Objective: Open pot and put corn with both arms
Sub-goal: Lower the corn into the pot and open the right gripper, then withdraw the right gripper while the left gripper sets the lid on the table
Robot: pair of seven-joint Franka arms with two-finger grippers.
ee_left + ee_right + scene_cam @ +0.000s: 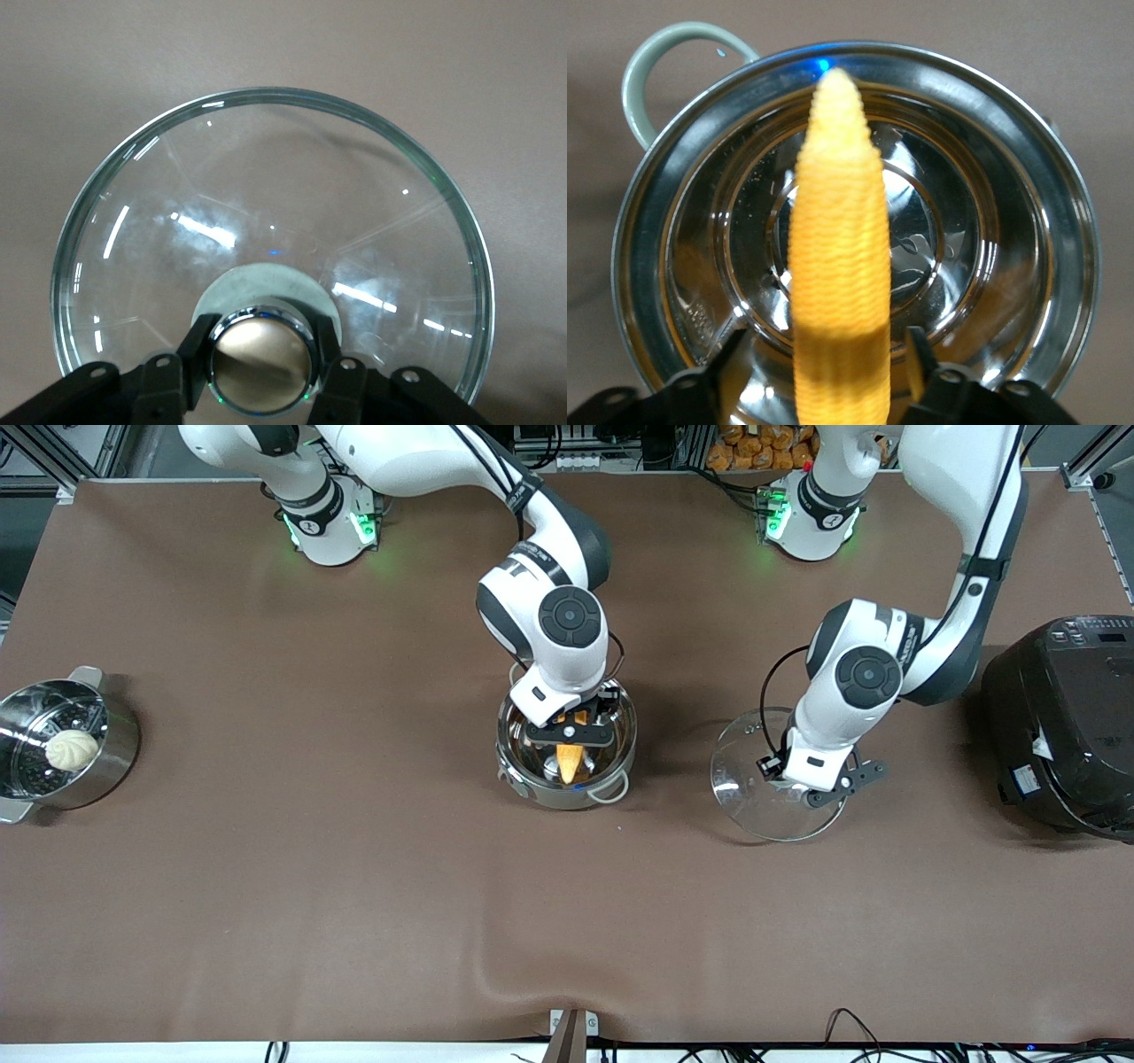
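Right gripper (571, 731) is over the open pot (567, 778) at table centre — fingers releasing the corn (837, 266), tip pointing across the bowl. Left gripper (263, 376) pinches the lid (749, 766) by its knob (263, 354) — lid beside the pot, toward the left arm's end.

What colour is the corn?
Orange-yellow. The corn, just released by the right gripper over the pot, shows best in the right wrist view.
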